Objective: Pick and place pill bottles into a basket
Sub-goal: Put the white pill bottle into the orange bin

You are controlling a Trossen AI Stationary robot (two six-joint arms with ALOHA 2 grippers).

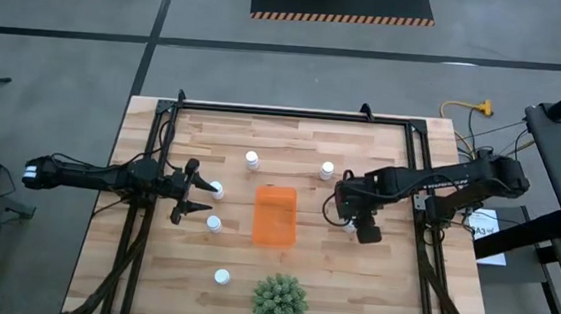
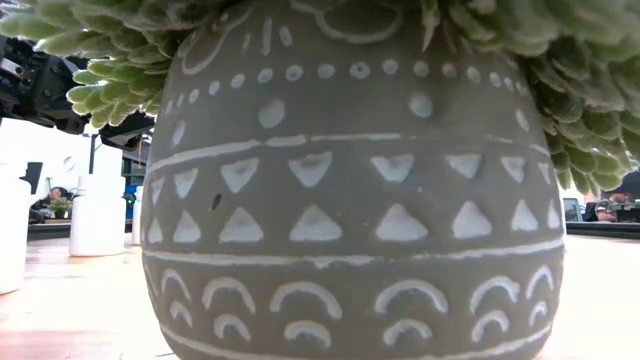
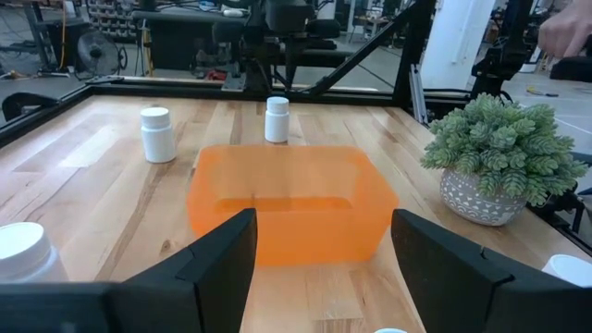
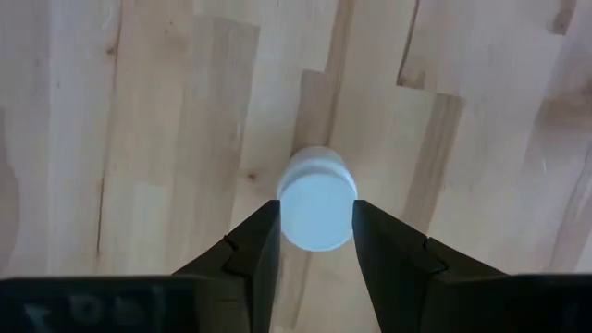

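Several white pill bottles stand upright on the wooden table: one (image 1: 251, 159) and another (image 1: 327, 169) beyond the orange basket (image 1: 275, 215), two (image 1: 216, 187) (image 1: 214, 223) left of it, one (image 1: 221, 276) near the plant. My left gripper (image 1: 196, 190) is open and level, just left of those two bottles and pointing at the basket (image 3: 287, 203). My right gripper (image 1: 355, 225) points down, right of the basket, part open above a further pill bottle (image 4: 316, 208). My right gripper holds nothing, its two fingers (image 4: 262, 242) above the pill bottle's cap and pointing down. The bottle is upright, cap toward the camera. Its base is on the table.
A green spiky plant (image 1: 279, 301) in a patterned grey pot (image 2: 350, 200) stands at the near edge and fills the low view. A black frame (image 1: 294, 113) runs along the table's far and side edges. There is bare wood right of the basket.
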